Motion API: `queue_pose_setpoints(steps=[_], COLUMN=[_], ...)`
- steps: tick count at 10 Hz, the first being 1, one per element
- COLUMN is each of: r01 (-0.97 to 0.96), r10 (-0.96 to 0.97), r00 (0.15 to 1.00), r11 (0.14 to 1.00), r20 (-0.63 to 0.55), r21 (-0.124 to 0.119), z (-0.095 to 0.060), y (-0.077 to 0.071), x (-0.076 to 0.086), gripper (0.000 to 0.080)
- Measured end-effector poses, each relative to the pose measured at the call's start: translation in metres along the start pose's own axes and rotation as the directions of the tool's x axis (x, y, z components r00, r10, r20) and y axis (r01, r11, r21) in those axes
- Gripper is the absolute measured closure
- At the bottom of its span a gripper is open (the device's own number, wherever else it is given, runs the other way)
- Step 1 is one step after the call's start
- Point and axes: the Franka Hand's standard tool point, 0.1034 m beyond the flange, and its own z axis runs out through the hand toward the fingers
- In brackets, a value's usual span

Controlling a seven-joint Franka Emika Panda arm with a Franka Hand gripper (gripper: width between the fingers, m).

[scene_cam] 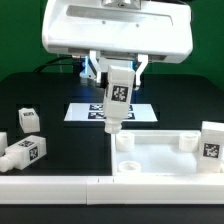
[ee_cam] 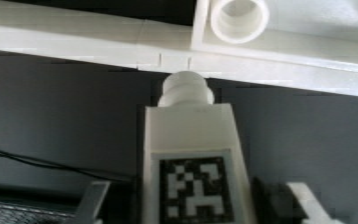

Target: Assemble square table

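The end effector is closed on a stubby white leg, gripping it near its top so that it hangs tilted in the centre of the exterior view. The held leg's rounded tip hangs in the air near the near-left corner of the square panel.

The panel fills the lower right of the exterior view. Its raised rim encloses round sockets at the far-left, near-left and far-right corners. A second leg stands at the panel's right edge. The panel's near side meets a long white rail, which runs along the bottom of the frame.

At the exterior view's left, three loose legs rest on the dark tabletop, well apart from the panel. A bare stretch of tabletop lies between them and the panel's left rim. The marker board lies flat behind the held leg.

In the wrist view, the held leg points its tip toward a white bar with a fine seam. That bar is the rail. A round socket shows beyond it.

Each leg bears a square tag of black and white blocks. The tag is clear on the held leg and the standing leg.
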Motion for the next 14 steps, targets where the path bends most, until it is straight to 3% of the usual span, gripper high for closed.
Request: queue_pose_setpoints(steps=[3,5,9,14], r01=[-0.056,-0.086,-0.091,-0.089], r10=[0.053,0.081,0.084,0.082], r00=[0.997,0.993,0.992,0.990], r11=[0.998,0.994,0.993,0.994], r20=[0.058,0.086,0.095,0.112], r21=[0.040,0.059,0.069,0.068], z=[0.018,0.025,0.032,0.050], y=[0.003,-0.009,-0.022,-0.025], x=[-0.005,-0.010,-0.012,-0.021], gripper=[0.0515,0.0515,0.0515,0.0515])
